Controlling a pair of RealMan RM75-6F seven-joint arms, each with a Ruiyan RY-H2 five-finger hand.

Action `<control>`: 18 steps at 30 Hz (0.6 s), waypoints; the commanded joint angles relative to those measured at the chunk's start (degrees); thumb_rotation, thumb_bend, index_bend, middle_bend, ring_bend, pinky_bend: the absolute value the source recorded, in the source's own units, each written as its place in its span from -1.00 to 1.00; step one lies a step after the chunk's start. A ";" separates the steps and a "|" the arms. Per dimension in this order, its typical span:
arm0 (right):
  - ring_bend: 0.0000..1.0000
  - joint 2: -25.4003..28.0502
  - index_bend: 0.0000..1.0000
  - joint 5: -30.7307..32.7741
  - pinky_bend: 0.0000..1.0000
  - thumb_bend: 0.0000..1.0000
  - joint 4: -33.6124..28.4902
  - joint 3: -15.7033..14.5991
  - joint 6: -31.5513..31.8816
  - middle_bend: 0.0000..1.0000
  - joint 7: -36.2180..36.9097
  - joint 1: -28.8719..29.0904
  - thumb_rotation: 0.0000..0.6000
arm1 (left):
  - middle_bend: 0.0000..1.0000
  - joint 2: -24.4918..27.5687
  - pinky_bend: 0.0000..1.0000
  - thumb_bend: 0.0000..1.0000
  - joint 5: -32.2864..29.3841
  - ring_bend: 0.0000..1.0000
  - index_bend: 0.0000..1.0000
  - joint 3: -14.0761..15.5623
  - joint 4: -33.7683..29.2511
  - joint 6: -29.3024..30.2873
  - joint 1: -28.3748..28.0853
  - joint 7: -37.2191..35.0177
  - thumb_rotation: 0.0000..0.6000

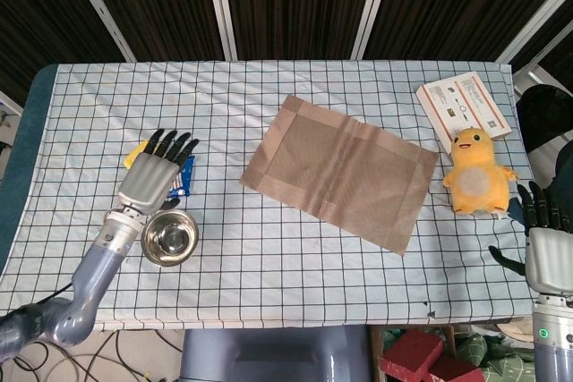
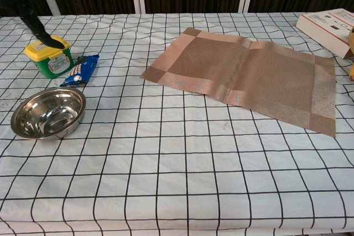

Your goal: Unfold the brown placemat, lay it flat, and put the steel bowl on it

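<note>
The brown placemat (image 1: 341, 170) is already spread flat a bit right of the table's middle, closer to the far edge, lying at a slant with one corner aimed at the near edge, so judging by that the unfolding part looks done and what's left is the steel bowl (image 1: 169, 237). The bowl is sat upright and empty near the table's left edge toward the near side, well apart from the mat. The left hand (image 1: 158, 170) is held just above and behind the bowl with fingers spread and nothing gripped, hovering over a yellow-lidded tub (image 2: 48, 55) and a blue snack packet (image 2: 81, 69) that sit right next to the bowl on its far side. The rim is probably best pinched on the side away from those two so they aren't knocked, and since polished steel is likely slippery, a firm grip on the lip is needed before lifting. Then it should be carried across and set down in the mat's middle, not on the border strip. The right hand (image 1: 547, 243) is parked off the table's right edge, fingers apart, empty, near a yellow plush toy (image 1: 475, 173).
</note>
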 commanded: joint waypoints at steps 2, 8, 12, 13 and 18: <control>-1.00 0.35 -1.00 0.91 -0.68 -0.95 0.20 0.84 -1.73 -1.00 2.06 -0.09 1.00 | -0.87 -6.22 -0.90 -0.97 -5.78 -1.00 -0.84 0.43 6.80 -3.87 -6.19 5.89 1.00; -1.00 0.47 -1.00 1.48 -0.68 -0.95 -0.05 1.71 -3.33 -1.00 3.81 -0.10 1.00 | -0.86 -12.46 -0.90 -0.81 -11.42 -1.00 -0.71 2.17 13.67 -4.31 -10.72 10.97 1.00; -1.00 0.65 -1.00 1.90 -0.68 -0.95 -0.23 2.17 -4.30 -1.00 4.58 -0.13 1.00 | -0.86 -15.63 -0.90 -0.79 -13.09 -1.00 -0.60 2.94 17.78 -4.10 -12.42 11.70 1.00; -1.00 0.71 -1.00 1.96 -0.68 -0.95 -0.29 2.32 -4.49 -1.00 4.81 -0.16 1.00 | -0.85 -16.65 -0.90 -0.79 -13.56 -1.00 -0.59 3.16 19.25 -4.24 -12.97 11.81 1.00; -1.00 0.85 -1.00 2.04 -0.68 -0.95 -0.50 2.72 -5.02 -1.00 5.45 -0.34 1.00 | -0.83 -20.68 -0.89 -0.78 -14.23 -1.00 -0.55 3.46 24.81 -4.88 -15.16 11.56 1.00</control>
